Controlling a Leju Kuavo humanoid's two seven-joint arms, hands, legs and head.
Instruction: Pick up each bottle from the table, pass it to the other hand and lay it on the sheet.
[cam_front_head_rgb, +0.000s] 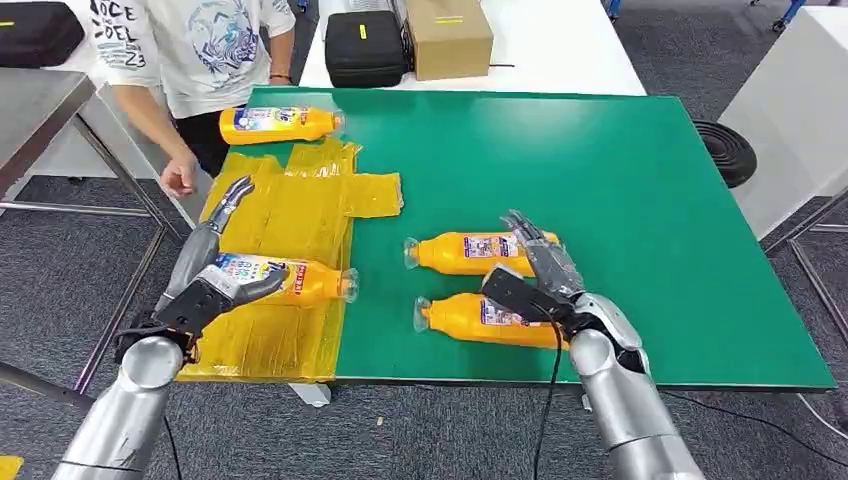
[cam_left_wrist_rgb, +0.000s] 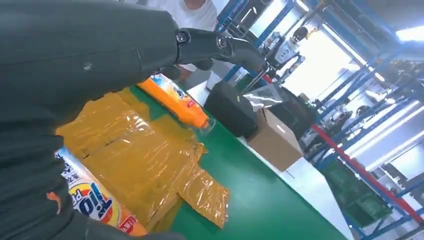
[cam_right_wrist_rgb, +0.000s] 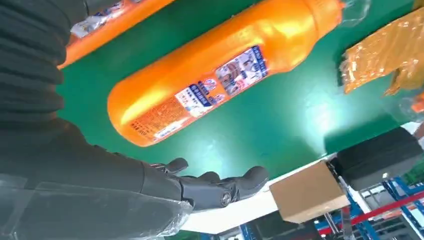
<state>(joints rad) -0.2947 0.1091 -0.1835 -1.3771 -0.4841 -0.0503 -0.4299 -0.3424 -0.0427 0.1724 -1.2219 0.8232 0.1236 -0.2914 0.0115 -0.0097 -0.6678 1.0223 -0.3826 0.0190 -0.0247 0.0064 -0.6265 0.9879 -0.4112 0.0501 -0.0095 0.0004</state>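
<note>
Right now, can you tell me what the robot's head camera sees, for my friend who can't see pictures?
Four orange bottles lie on a green table: one on the yellow sheet, three on bare green. The left hand hovers over the sheet bottle; the right hand reaches over the near table bottle. A person stands behind.

- Both forearms (cam_front_head_rgb: 125, 420) are smooth silver tubes ending in rounded silver wrist joints.
- The left hand (cam_front_head_rgb: 215, 275) and right hand (cam_front_head_rgb: 535, 275) have dark grey fingers.
- A black cable (cam_front_head_rgb: 548, 400) runs along the right forearm.
</note>
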